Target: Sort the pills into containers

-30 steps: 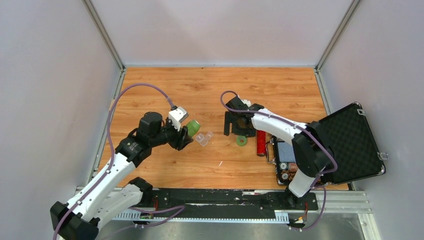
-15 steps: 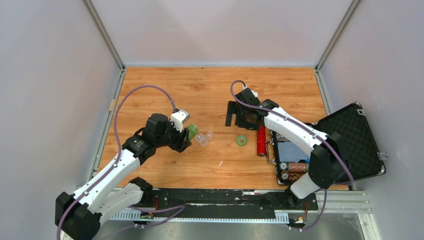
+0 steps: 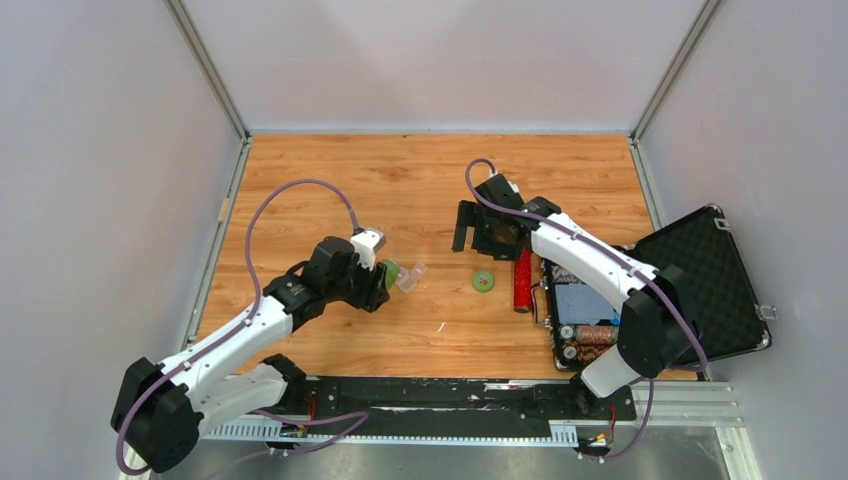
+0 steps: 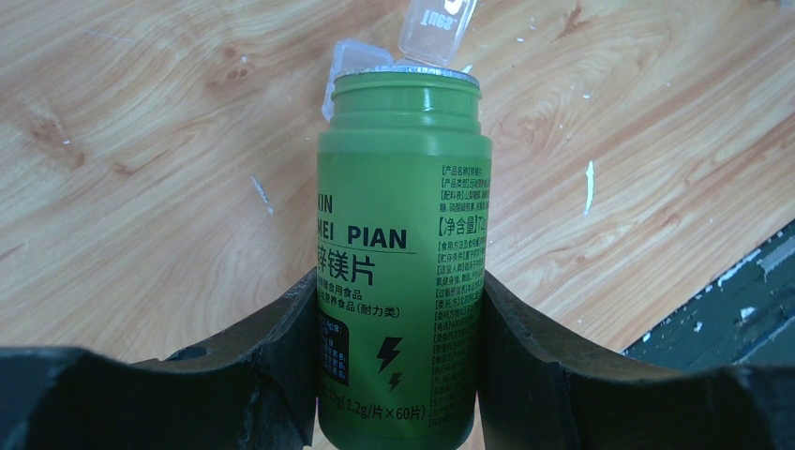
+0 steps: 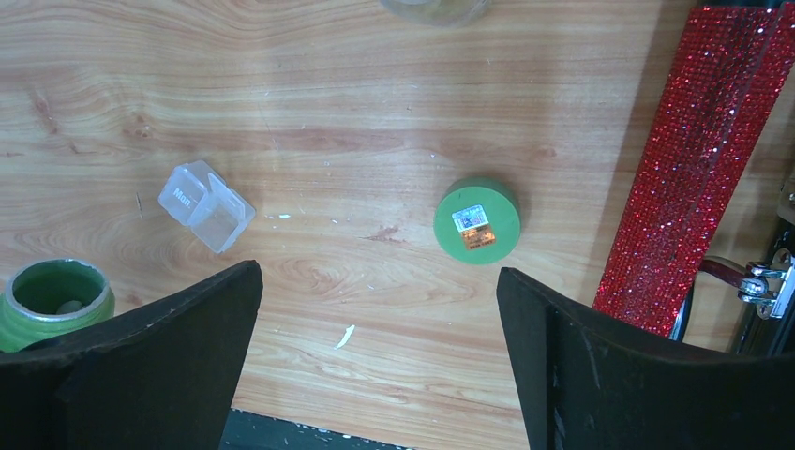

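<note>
My left gripper [image 4: 398,300] is shut on a small green bottle [image 4: 403,234], which has no cap on. Its mouth tips toward the container [image 4: 354,58], a tiny clear box whose lid [image 4: 436,23] stands open just beyond the rim. From above, the bottle [image 3: 392,270] nearly touches the container [image 3: 411,278]. In the right wrist view something pale shows inside the bottle's mouth [image 5: 56,295]; the container [image 5: 206,204] looks empty. My right gripper [image 5: 380,281] hangs open over bare wood, behind the green cap [image 5: 476,220]. No loose pills show.
A red glittery tube [image 3: 522,280] lies right of the green cap [image 3: 483,281]. Beyond it stands an open black case [image 3: 700,285] with poker chips in its base. Grey walls close in the wooden table [image 3: 330,180] on three sides.
The left arm carried the bottle down until its mouth reached the container. The right gripper opened wider and rose.
</note>
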`<control>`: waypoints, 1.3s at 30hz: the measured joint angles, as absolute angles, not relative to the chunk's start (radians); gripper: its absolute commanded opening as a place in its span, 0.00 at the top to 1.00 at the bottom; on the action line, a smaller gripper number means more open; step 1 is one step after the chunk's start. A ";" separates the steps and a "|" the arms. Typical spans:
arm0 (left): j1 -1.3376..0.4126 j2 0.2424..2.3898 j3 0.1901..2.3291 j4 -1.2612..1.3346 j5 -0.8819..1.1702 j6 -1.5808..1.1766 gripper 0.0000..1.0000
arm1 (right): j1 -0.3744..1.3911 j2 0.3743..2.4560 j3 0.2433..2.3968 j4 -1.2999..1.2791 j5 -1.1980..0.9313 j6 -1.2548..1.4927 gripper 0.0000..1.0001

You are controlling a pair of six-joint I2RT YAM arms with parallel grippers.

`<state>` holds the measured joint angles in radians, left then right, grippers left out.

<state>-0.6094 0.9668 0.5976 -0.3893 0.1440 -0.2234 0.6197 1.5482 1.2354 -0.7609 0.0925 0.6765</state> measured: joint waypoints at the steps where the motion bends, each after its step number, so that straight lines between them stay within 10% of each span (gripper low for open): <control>1: -0.615 0.971 0.596 -0.382 0.133 -0.236 1.00 | 0.618 1.548 1.235 -0.761 0.091 0.678 0.01; 39: -0.778 1.215 0.552 -0.207 -0.015 -0.335 1.00 | 0.578 1.478 1.174 -0.747 0.054 0.684 0.03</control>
<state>-0.7780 1.2148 0.5522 -0.2070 -0.0151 -0.3351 0.5777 1.4784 1.1744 -0.7467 0.0536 0.6838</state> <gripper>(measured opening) 0.596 0.974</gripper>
